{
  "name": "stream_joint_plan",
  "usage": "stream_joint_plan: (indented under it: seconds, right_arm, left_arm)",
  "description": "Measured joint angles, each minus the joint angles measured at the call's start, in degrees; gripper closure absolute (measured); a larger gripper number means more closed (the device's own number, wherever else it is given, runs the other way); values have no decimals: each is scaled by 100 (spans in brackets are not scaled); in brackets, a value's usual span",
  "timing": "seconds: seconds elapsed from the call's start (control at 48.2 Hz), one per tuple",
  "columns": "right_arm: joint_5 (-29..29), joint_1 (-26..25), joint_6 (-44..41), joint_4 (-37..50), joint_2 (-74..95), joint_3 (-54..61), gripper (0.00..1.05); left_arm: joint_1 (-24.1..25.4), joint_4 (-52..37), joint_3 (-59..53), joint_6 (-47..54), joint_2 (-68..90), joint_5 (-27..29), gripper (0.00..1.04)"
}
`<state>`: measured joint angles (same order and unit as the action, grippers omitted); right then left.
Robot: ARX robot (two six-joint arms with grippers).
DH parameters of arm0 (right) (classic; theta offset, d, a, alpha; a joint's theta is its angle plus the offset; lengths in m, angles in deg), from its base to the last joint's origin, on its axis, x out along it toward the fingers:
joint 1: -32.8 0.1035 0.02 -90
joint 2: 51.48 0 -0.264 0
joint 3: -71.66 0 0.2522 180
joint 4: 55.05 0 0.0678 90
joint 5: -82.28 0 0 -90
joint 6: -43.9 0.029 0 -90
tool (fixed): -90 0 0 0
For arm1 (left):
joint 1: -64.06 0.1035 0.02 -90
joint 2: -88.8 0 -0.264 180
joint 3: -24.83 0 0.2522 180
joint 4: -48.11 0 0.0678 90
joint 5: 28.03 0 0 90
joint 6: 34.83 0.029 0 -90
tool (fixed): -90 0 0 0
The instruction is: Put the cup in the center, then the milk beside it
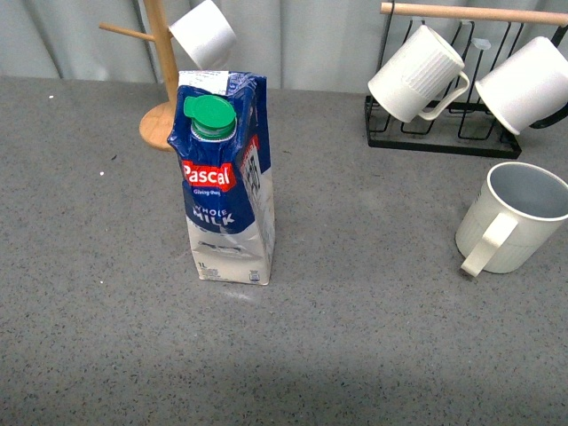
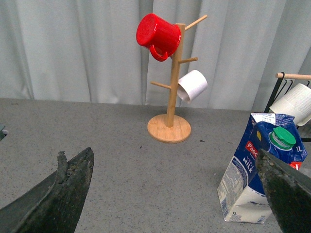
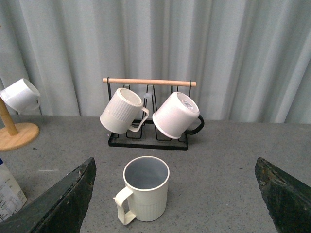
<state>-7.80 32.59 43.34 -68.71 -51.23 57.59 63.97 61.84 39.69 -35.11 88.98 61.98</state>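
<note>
1. The cup [image 1: 515,217] is a cream-white mug with faint vertical ribs, a thick loop handle and a pale grey-blue inside. It stands upright on the table [image 1: 373,337] at 3 o'clock in the front view, with its handle turned toward 7 o'clock.
2. The milk [image 1: 226,186] is a tall carton, dark blue above and white below, with a red "Pascal" label and a green screw cap. It stands upright just toward 10 o'clock from the table's middle, well apart from the cup.
3. The left end effector [image 2: 170,162] is well above the table with its jaws spread wide, the carton near one finger [image 2: 284,194].
4. The right end effector [image 3: 175,167] is likewise spread wide and faces the cup, with the wire rack [image 3: 148,141] behind it.
5. Neither arm shows in the front view. That view's edge cuts off the cup's far side, and only a corner of the carton shows in the right wrist view.
</note>
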Motion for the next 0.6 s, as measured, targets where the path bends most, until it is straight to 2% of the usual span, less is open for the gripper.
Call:
stream_joint_plan:
  seconds: [0.601]
  right_arm:
    - [0, 0, 0, 0, 0, 0, 9]
  left_arm:
    - [0, 0, 0, 0, 0, -2, 6]
